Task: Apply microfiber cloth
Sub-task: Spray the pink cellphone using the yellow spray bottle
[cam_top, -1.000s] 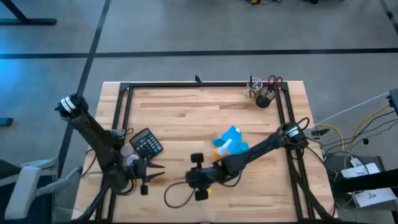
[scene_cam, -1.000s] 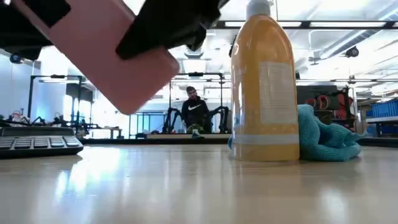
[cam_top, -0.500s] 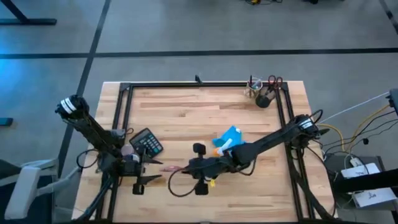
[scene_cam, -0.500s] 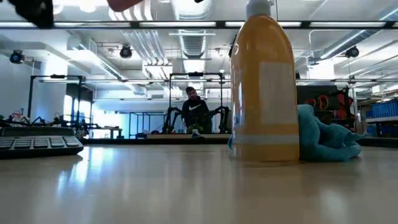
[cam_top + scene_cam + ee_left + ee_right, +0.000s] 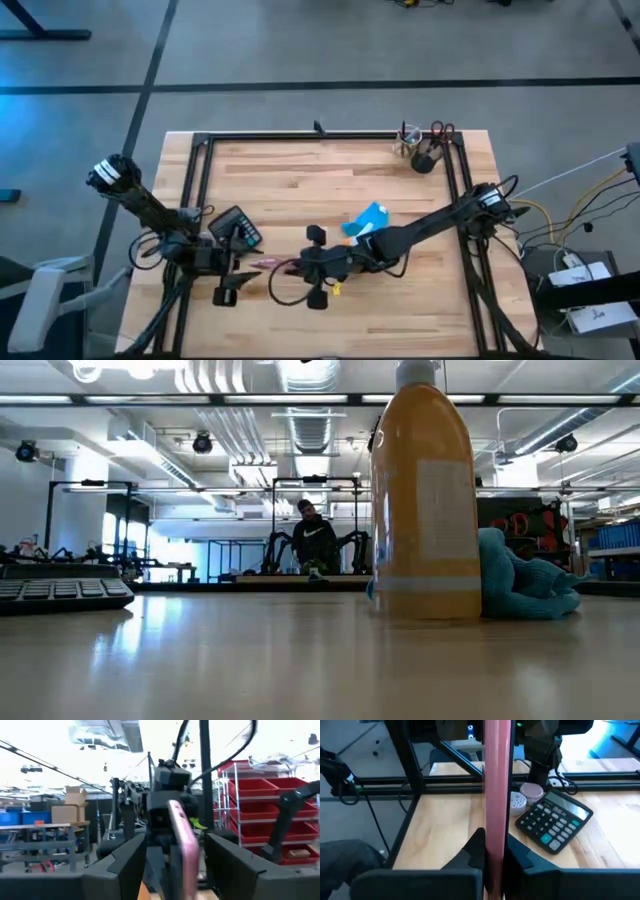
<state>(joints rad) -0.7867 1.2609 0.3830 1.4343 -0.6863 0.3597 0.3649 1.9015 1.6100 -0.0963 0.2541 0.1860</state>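
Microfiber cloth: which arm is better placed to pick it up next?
Right, probably, once the left gripper has taken the phone. The left gripper is open and empty, while the right gripper is shut on the pink phone. The microfiber cloth lies closer to the right arm.

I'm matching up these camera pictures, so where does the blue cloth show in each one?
High view: blue cloth mid-table, beside the right arm.
Low view: cloth at right, behind the orange bottle.
Left wrist view: not in it.
Right wrist view: not in it.
Shared landmark: the calculator.
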